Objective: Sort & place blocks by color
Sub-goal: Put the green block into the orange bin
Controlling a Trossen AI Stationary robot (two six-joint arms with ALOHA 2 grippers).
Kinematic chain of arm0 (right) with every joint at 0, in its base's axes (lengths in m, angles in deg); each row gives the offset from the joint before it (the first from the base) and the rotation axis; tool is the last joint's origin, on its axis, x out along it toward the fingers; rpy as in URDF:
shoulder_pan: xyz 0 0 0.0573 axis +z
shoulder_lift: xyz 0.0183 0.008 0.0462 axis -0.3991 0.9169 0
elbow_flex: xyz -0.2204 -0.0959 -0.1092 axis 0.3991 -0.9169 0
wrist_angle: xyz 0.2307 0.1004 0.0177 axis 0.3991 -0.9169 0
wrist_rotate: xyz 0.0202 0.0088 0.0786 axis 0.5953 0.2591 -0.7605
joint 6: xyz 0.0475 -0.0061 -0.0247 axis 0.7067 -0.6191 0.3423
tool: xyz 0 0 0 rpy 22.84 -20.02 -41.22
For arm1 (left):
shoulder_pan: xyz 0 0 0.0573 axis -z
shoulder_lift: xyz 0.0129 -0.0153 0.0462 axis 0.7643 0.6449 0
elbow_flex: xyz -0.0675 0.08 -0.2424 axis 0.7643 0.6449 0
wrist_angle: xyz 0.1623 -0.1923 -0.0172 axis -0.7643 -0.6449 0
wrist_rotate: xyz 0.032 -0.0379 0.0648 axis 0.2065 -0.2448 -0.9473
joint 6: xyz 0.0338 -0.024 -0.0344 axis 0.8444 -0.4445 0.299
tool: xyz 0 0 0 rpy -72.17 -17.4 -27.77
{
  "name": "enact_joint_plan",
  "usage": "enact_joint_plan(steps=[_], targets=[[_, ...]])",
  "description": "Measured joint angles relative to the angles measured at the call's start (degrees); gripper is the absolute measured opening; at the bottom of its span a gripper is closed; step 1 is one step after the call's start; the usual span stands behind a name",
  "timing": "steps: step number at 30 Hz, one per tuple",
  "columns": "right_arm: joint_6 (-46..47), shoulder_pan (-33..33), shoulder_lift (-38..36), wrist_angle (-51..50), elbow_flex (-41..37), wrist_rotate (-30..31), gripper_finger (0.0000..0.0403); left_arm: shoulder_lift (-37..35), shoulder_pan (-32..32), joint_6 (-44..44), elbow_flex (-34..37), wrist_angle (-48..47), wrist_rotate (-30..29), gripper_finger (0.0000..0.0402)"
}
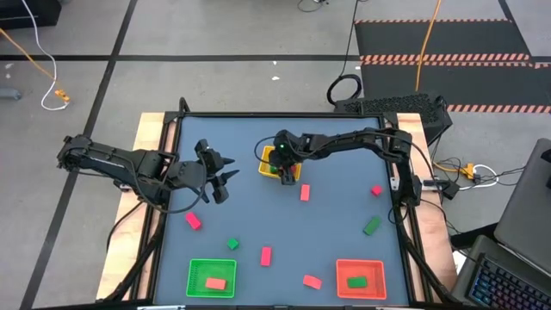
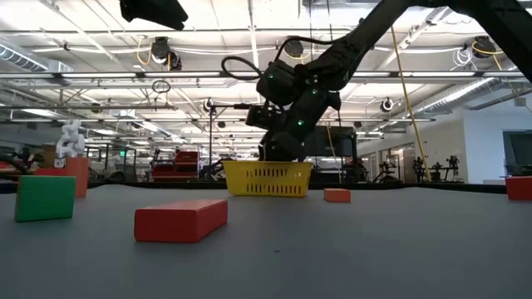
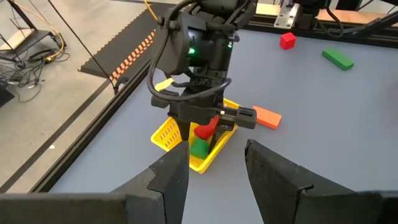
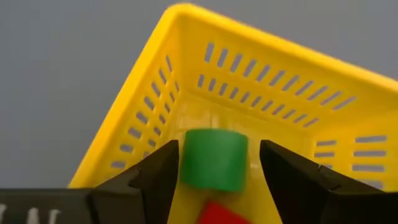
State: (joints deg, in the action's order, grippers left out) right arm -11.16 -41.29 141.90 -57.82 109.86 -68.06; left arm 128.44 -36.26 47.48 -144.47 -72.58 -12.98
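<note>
Right gripper (image 4: 214, 163) spread wide over green block (image 4: 214, 159) in yellow basket (image 4: 261, 74), desk's far edge; block likely light, rigid, slick: pinch flat sides. Left gripper (image 3: 216, 163) part open, empty.

In the high view the right gripper (image 1: 282, 164) covers most of the yellow basket (image 1: 294, 176), hiding part of what lies in it. In the right wrist view the red block (image 4: 214, 214) is cut off by the picture's edge. From the low view the basket's mesh wall (image 2: 268, 179) conceals its contents, and the left arm (image 2: 154, 10) is mostly out of frame.
</note>
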Motion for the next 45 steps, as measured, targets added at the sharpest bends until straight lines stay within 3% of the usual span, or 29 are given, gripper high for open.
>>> enact_joint_plan(steps=[11,15,22,24,31,35,40,45], targets=[[1.11,-0.75,0.19,-2.39,-0.13,-0.22,0.018,0.0,0.0,0.0,0.0,-0.02,-0.02,0.0159],[1.12,-0.77,0.2,-2.35,-0.17,-0.21,0.0133,0.0,0.0,-0.02,0.0,-0.01,-0.02,0.0159],[0.72,-0.88,0.1,-2.66,-0.1,1.11,0.0017,0.0,0.0,-0.11,0.0,0.0,-0.02,0.0159],[0.81,-0.91,0.15,-2.8,-0.1,1.21,0.0006,0.0,0.0,-0.11,0.0,0.0,-0.02,0.0159],[1.77,-0.88,-0.2,-3.38,-0.14,4.58,0.0,0.0,0.0,-0.28,0.0,0.0,-0.02,0.0159],[10.19,-1.71,-1.48,-4.23,-0.21,6.14,0.0005,0.0,0.0,-0.28,0.0,0.0,-0.02,0.0159],[20.39,-3.08,-4.13,-6.2,-0.45,0.55,0.0052,0.0,0.0,-0.28,0.0,0.01,-0.02,0.0159],[25.98,-3.33,-5.63,-9.72,-0.45,-0.29,0.0126,0.0,0.0,-0.37,0.0,0.04,-0.02,0.0159]])
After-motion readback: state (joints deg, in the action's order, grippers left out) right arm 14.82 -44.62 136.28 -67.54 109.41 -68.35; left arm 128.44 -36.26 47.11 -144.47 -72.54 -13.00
